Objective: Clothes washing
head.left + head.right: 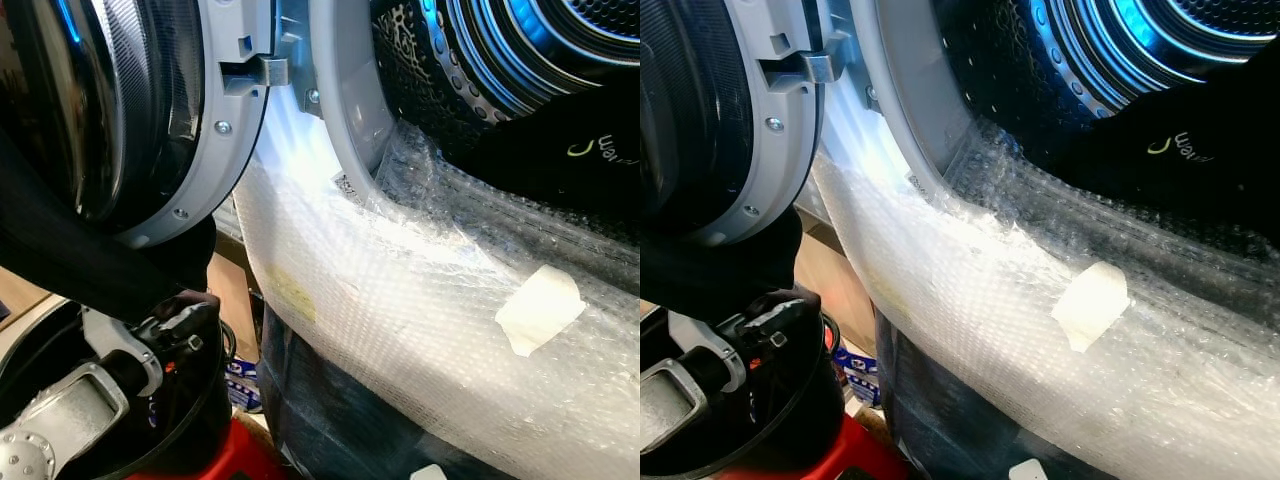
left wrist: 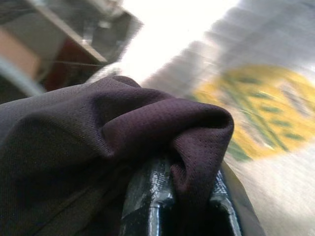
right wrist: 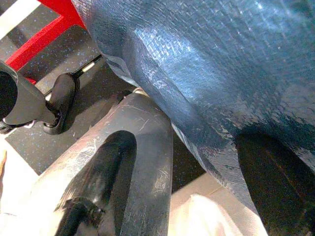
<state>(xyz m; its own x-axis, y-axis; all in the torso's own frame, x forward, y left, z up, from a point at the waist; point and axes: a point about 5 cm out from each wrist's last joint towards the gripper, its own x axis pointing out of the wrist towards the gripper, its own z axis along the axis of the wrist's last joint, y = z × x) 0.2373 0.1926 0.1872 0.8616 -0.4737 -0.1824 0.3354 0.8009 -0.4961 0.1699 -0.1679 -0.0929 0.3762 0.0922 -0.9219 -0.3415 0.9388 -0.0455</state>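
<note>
In the left eye view, the open washer door [image 1: 120, 110] is being shown at ten o'clock, the drum [image 1: 520, 50] at one o'clock. In the left wrist view, a dark garment [image 2: 98, 142] is being clenched by the left gripper [image 2: 189, 206]. In the right wrist view, the right gripper's state cannot be told.

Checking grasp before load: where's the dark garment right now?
The dark garment is pinched in the left gripper, low on the robot's left, just below the open washer door and beside the bubble-wrapped washer front.
</note>
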